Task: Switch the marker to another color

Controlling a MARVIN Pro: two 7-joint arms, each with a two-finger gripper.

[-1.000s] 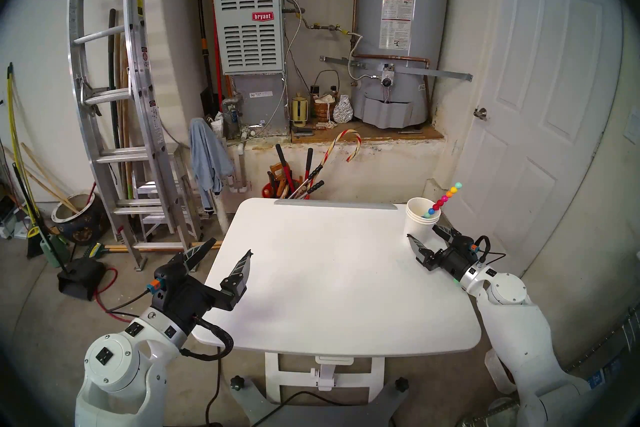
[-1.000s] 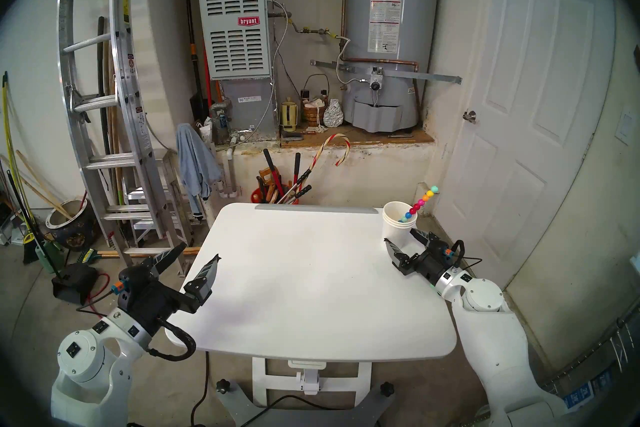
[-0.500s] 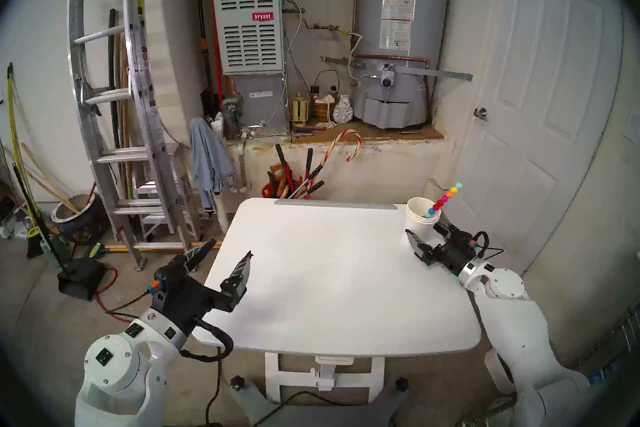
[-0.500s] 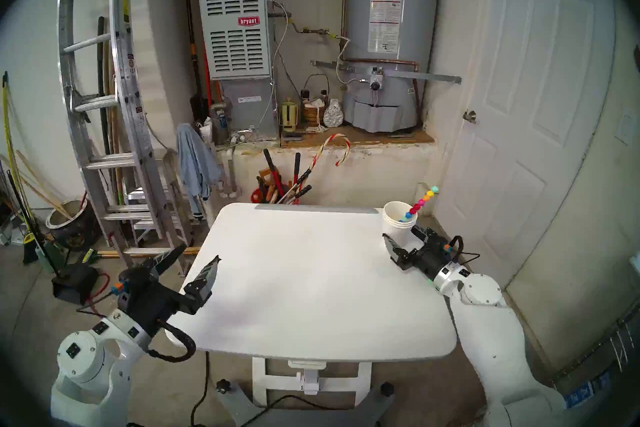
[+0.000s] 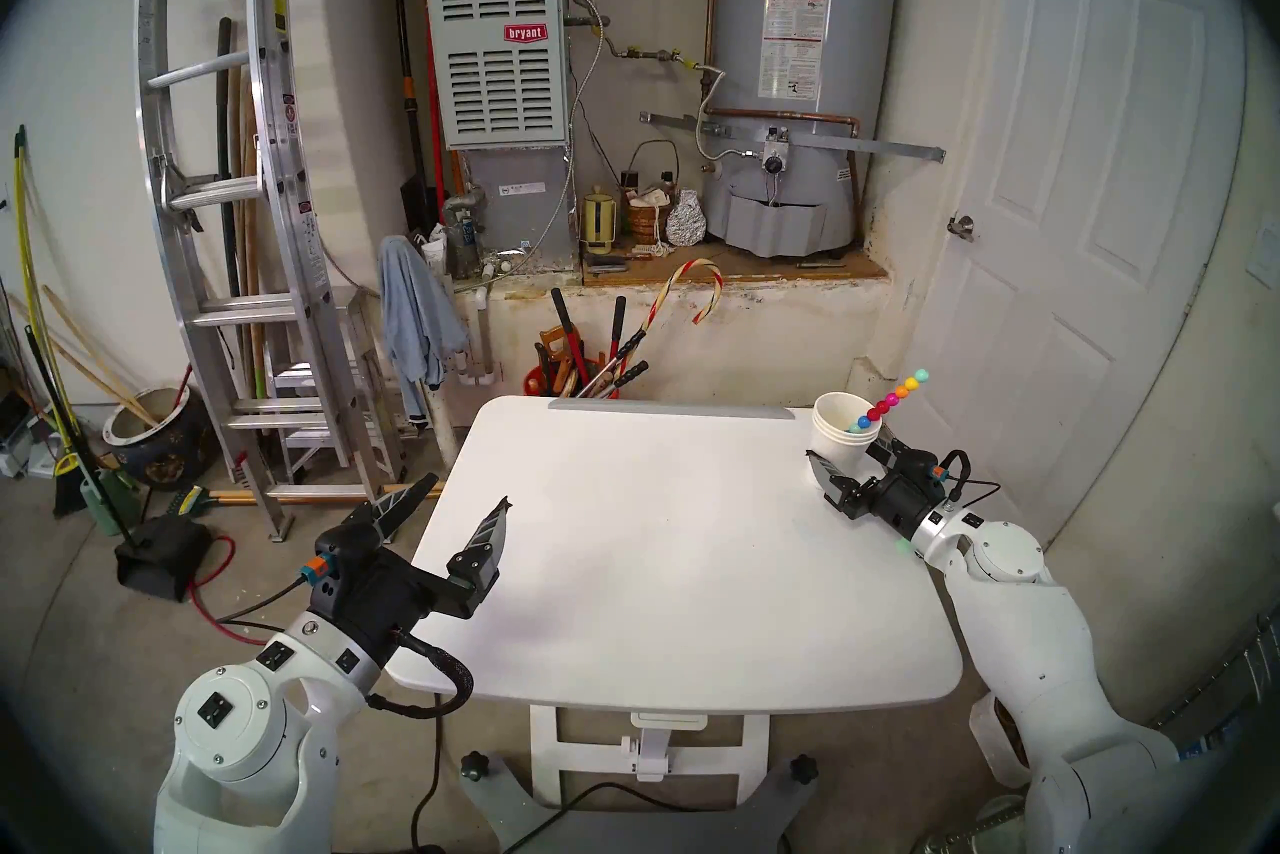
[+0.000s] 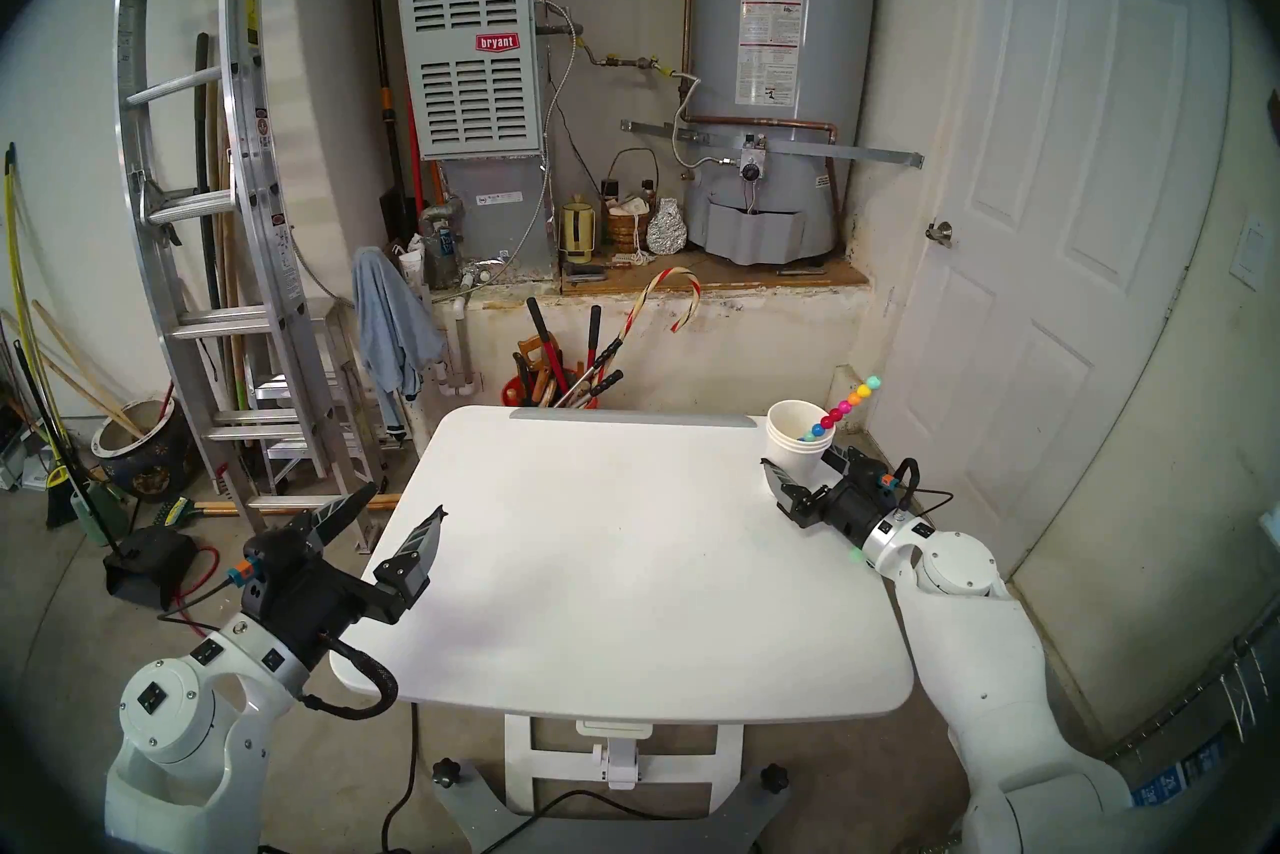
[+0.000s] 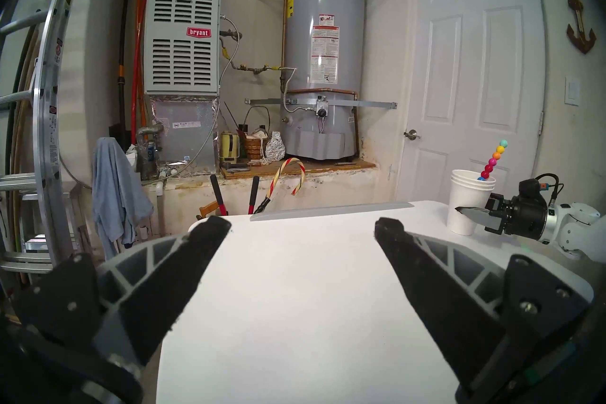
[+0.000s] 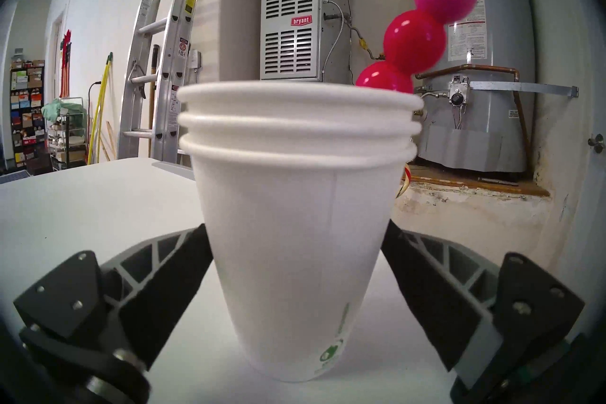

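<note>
The marker (image 5: 893,398) is a stick of coloured beads that leans to the right out of a stack of white cups (image 5: 834,447) at the table's far right corner. It also shows in the right wrist view (image 8: 414,41) and the left wrist view (image 7: 492,160). My right gripper (image 5: 845,459) is open, low on the table, with one finger (image 8: 157,275) on each side of the cup stack (image 8: 295,229). I cannot tell whether the fingers touch the cups. My left gripper (image 5: 467,489) is open and empty over the table's left edge.
The white table (image 5: 665,554) has a grey strip along its far edge. Behind it stands a bucket of tools (image 5: 582,374) with a striped candy cane (image 5: 692,284). A ladder (image 5: 228,208) stands at the left and a white door (image 5: 1080,208) at the right.
My right gripper has moved forward towards the cup stack, so its open fingers now flank the cups. The left gripper has shifted slightly. The marker stays in the cups.
</note>
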